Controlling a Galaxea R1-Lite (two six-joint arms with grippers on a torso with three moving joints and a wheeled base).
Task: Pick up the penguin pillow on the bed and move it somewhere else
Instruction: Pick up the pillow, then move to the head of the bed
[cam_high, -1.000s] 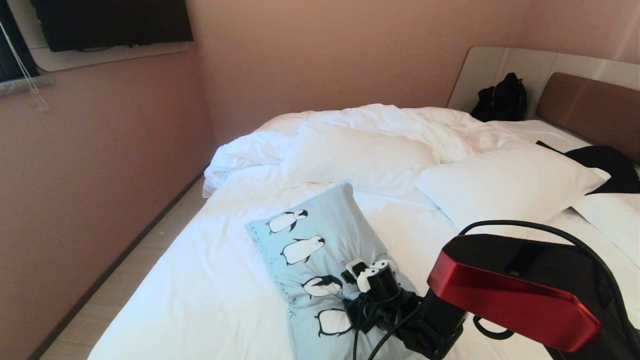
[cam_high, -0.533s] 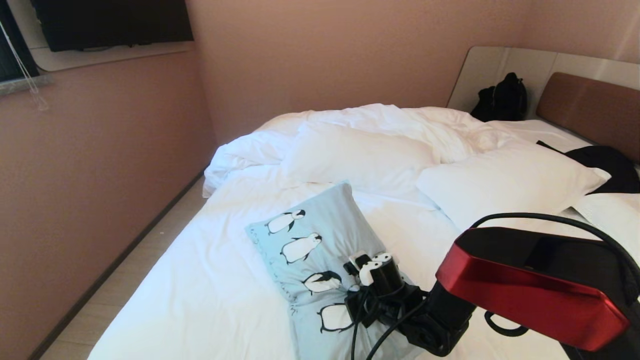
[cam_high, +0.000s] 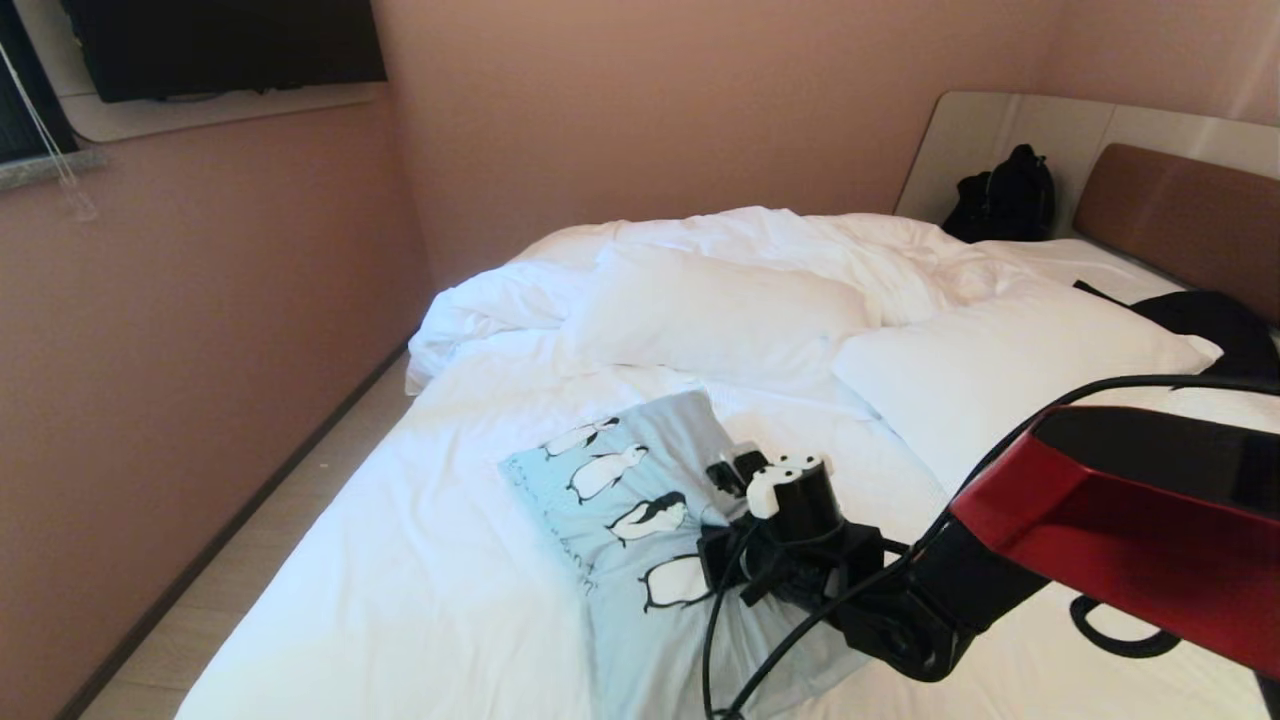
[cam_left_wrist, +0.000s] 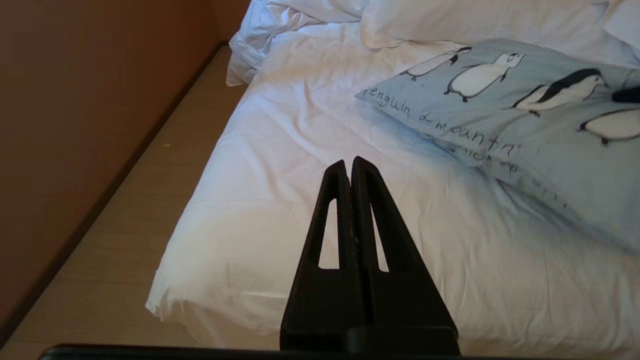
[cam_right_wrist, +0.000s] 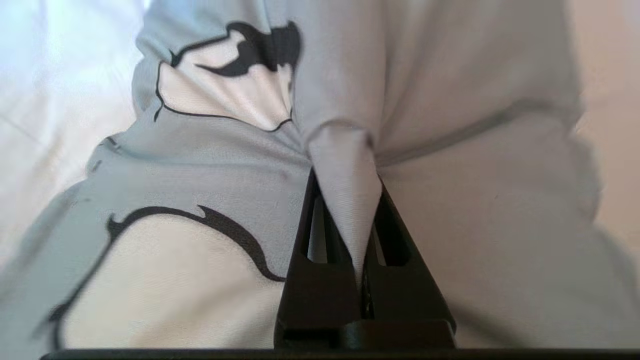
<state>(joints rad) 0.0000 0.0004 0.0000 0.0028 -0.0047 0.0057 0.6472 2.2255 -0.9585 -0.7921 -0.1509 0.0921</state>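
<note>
Fingers of the right gripper (cam_right_wrist: 345, 165) are closed on a pinched fold of the penguin pillow (cam_high: 640, 520), the pale-blue fabric bunched between the two black tips. The right gripper in the head view (cam_high: 725, 480) sits at the pillow's right-hand edge, beyond the third penguin. Compared with one second earlier, the jaws have narrowed from partly open to a tight pinch, the red forearm stands higher in the head view, and the pillow's far end lies flatter and lower in the picture. The pillow lies on the near half of the bed (cam_high: 420, 560), its long side running away from the robot. The left gripper (cam_left_wrist: 351, 165), fingers pressed together and holding nothing, hangs off the bed's near corner, well apart from the pillow. Bare white sheet extends from the pillow's left edge to the mattress edge, with a strip of floor (cam_high: 250, 570) beside the wall. Two white pillows (cam_high: 720, 310) and a bunched duvet (cam_high: 760, 235) occupy the far side.
</note>
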